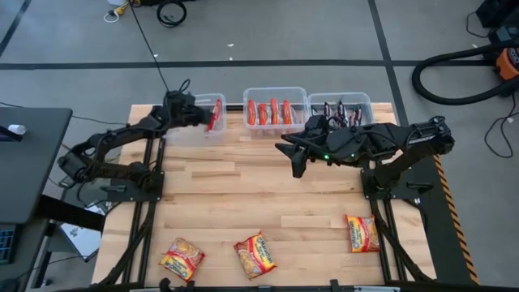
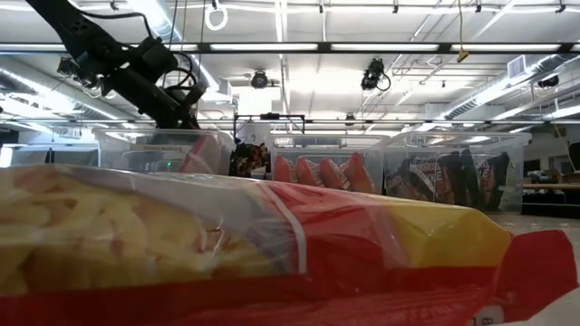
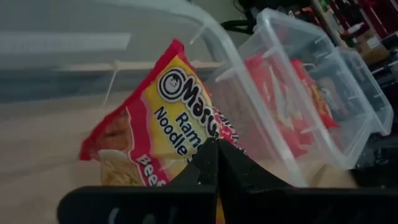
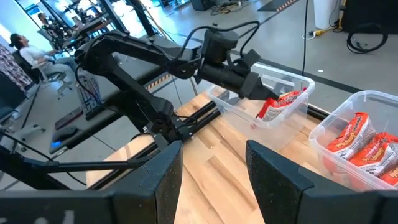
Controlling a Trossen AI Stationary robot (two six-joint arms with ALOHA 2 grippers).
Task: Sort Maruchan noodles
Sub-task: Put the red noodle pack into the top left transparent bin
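Observation:
An orange-yellow and red packet of Maruchan noodles (image 3: 155, 118) stands tilted inside the clear left bin (image 1: 195, 130) at the table's far edge. My left gripper (image 3: 216, 163) is shut on it; the same gripper (image 4: 255, 90) and packet (image 4: 281, 102) also show in the right wrist view. My right gripper (image 4: 214, 180) hangs open above the table's middle (image 1: 297, 166), with nothing between its fingers. Three more orange-yellow packets (image 1: 182, 258) (image 1: 255, 254) (image 1: 362, 233) lie flat near the table's near edge. My left gripper pinches the packet between its two shut fingers at one edge (image 3: 194, 148), below the printed name. The fingers slant downward from the table's left, over the bin's rim. The packet stands tilted in the bin; whether its lower corner (image 4: 261, 116) rests on the floor I cannot tell.
The middle bin (image 1: 276, 122) holds several red packets, and the right bin (image 1: 340, 99) holds dark ones. One packet (image 2: 227, 244) lies right before the low camera and blocks about the lower half of that view. A dark side table (image 1: 24, 162) stands to the left.

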